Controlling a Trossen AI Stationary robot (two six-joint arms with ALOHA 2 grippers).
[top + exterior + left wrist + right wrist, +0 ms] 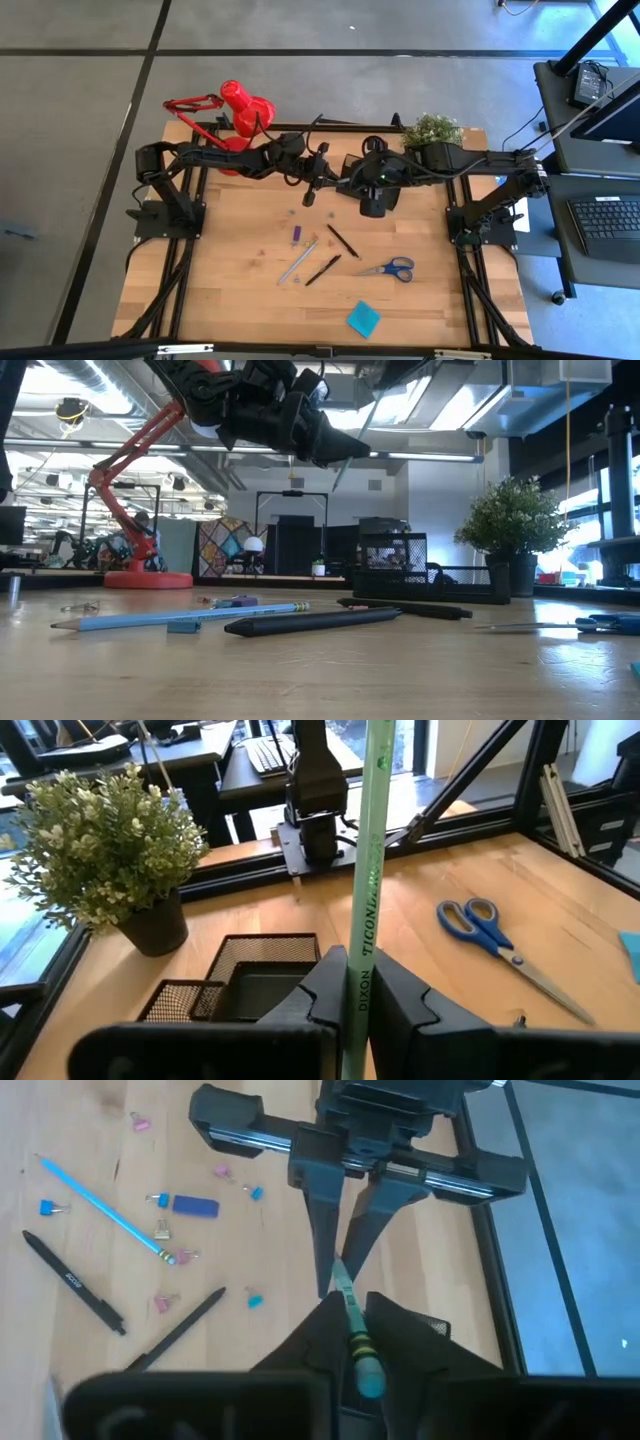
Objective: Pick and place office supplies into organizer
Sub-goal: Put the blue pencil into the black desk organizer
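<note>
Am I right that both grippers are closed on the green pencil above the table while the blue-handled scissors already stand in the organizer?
Not quite: the blue-handled scissors lie flat on the table, as the left wrist view shows. Both the left gripper and the right gripper are indeed closed on the green pencil near the organizer.

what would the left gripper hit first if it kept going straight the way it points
Probably the right arm's base: the left gripper faces it, with both grippers shut on the green pencil. Below that path sits the organizer, though depth is unclear.

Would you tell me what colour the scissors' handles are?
Blue; the scissors show best in the left wrist view.
</note>
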